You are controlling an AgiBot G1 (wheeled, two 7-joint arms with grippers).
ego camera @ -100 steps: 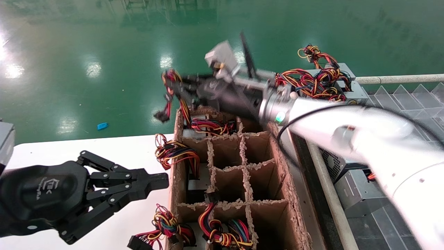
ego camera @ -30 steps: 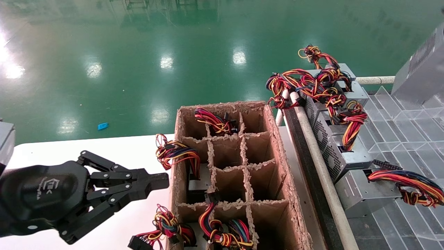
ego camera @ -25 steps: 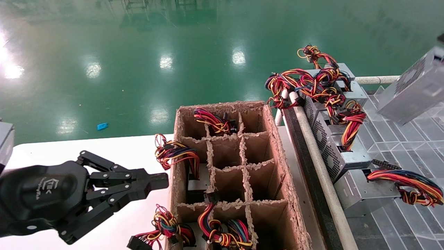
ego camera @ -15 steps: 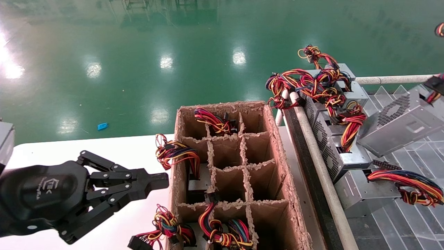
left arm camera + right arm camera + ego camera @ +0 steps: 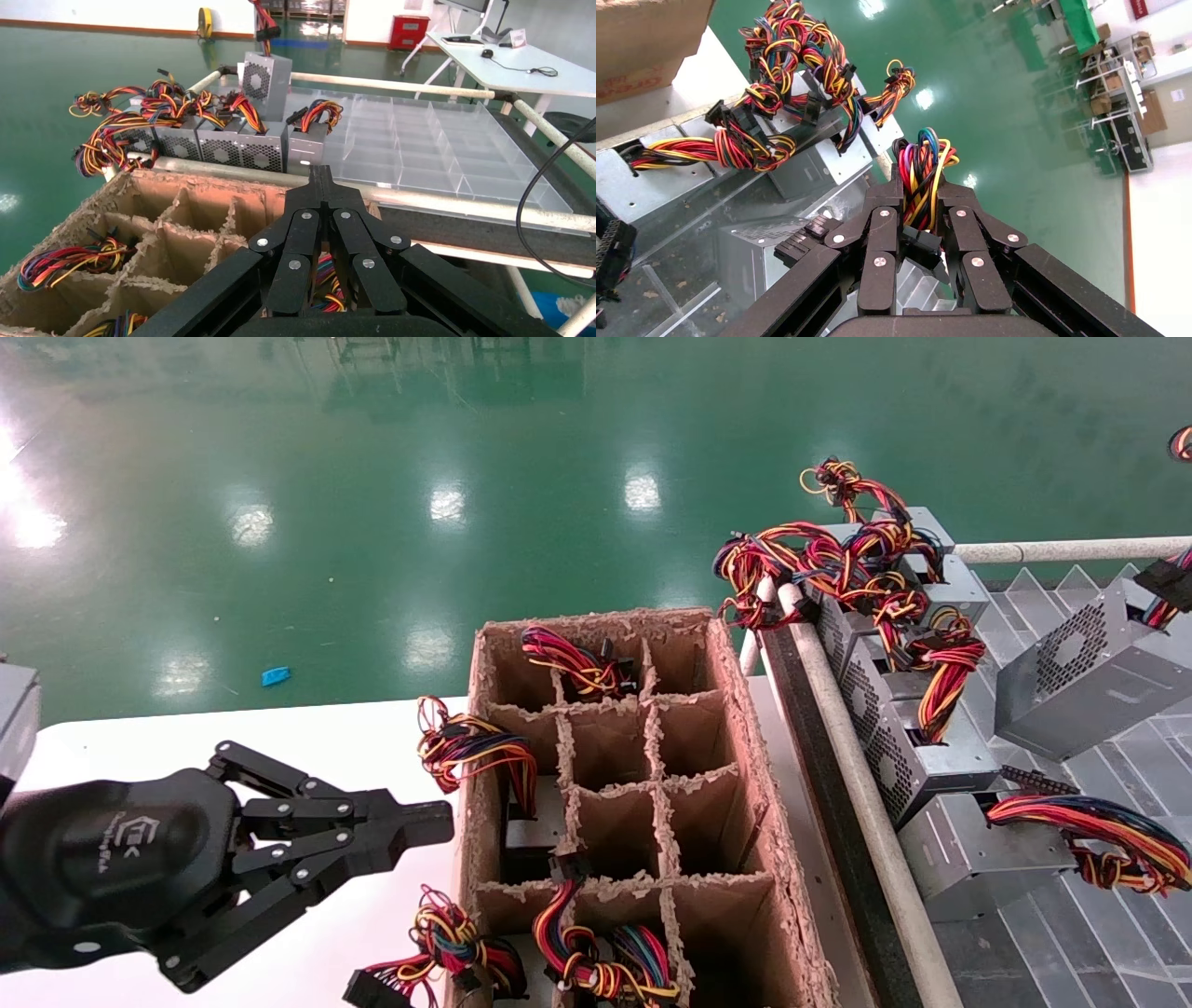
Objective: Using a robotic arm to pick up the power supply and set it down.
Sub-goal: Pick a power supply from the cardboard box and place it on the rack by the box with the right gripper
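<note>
A grey power supply [image 5: 1080,677] with a perforated fan side hangs tilted above the clear divider tray [image 5: 1108,915] at the far right, just beside the row of supplies standing there. Its red-yellow-black wire bundle [image 5: 921,168] runs up between the fingers of my right gripper [image 5: 921,191], which is shut on the wires; that gripper is outside the head view. From the left wrist the same power supply [image 5: 266,74] shows upright above the row. My left gripper [image 5: 424,822] is shut and empty, parked over the white table [image 5: 233,747].
A brown cardboard divider box [image 5: 745,775] stands mid-table with wire bundles [image 5: 573,663] in some cells. Other supplies [image 5: 908,747] lean in a row along the tray's left side behind a grey rail [image 5: 861,794]. Green floor lies beyond.
The held power supply has come up from the box and across to the tray and turned its fan side toward the row. My left arm has not moved.
</note>
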